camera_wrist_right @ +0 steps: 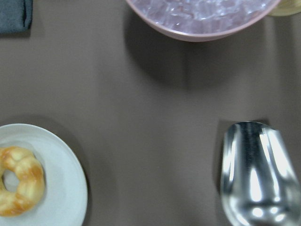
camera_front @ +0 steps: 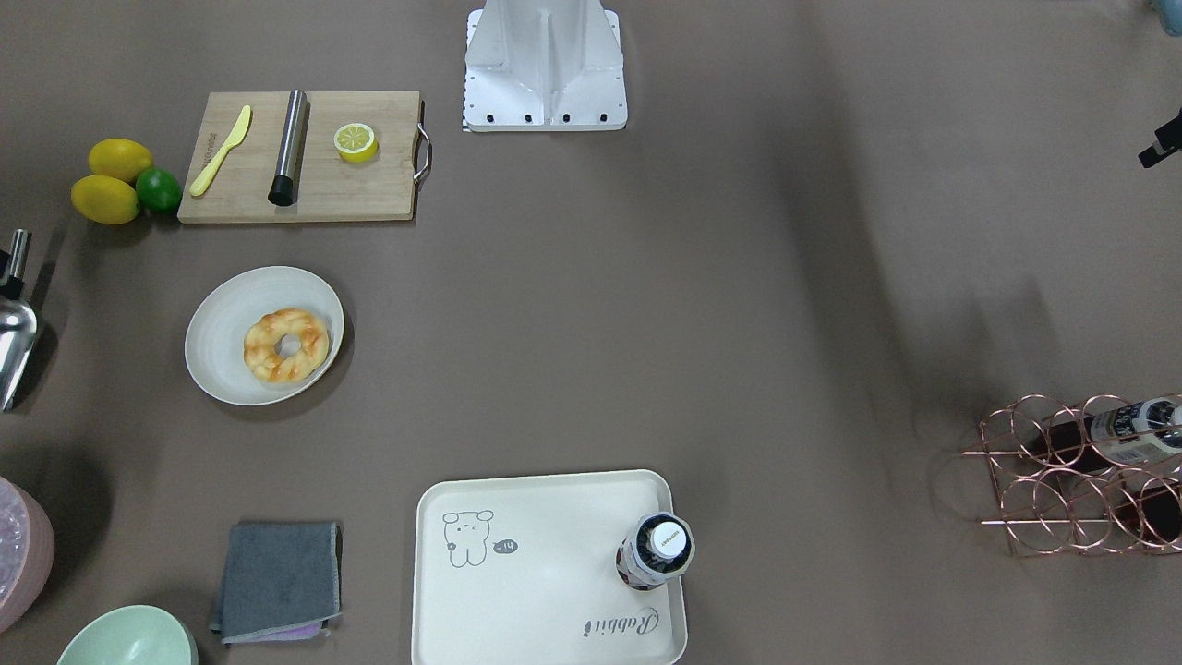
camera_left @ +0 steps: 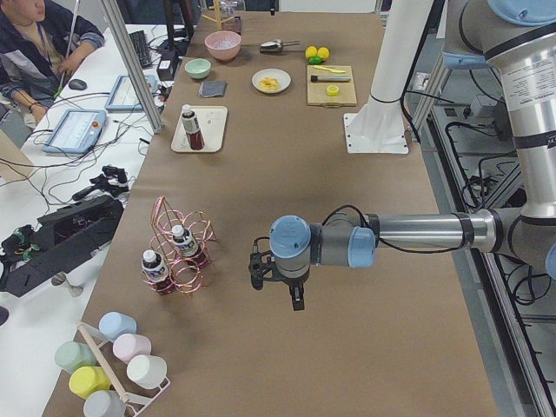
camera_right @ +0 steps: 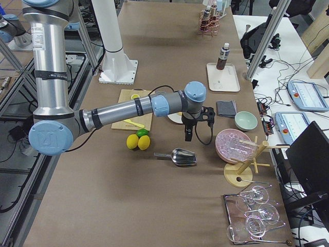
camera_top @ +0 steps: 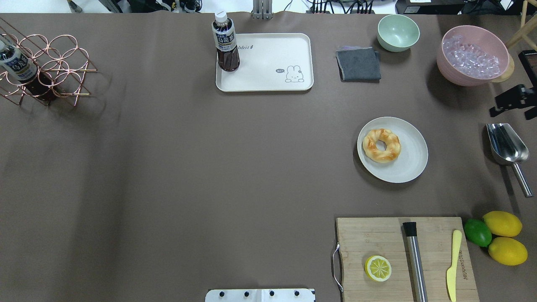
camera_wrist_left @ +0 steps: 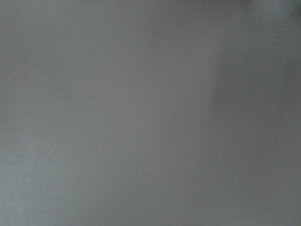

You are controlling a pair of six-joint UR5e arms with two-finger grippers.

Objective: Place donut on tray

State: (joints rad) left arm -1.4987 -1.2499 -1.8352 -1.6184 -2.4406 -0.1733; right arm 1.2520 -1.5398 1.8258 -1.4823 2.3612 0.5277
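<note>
The donut lies on a round off-white plate; it also shows in the overhead view and at the lower left of the right wrist view. The tray lies at the table's far edge, with a dark drink bottle standing on one corner. My right gripper points down, high above the table between the plate and a steel scoop. My left gripper hangs over bare table, far from both. Both grippers are open.
A wooden cutting board holds a halved lemon, a steel rod and a yellow knife. Two lemons and a lime lie beside it. A pink bowl of ice, a green bowl, a grey cloth and a copper bottle rack also stand on the table.
</note>
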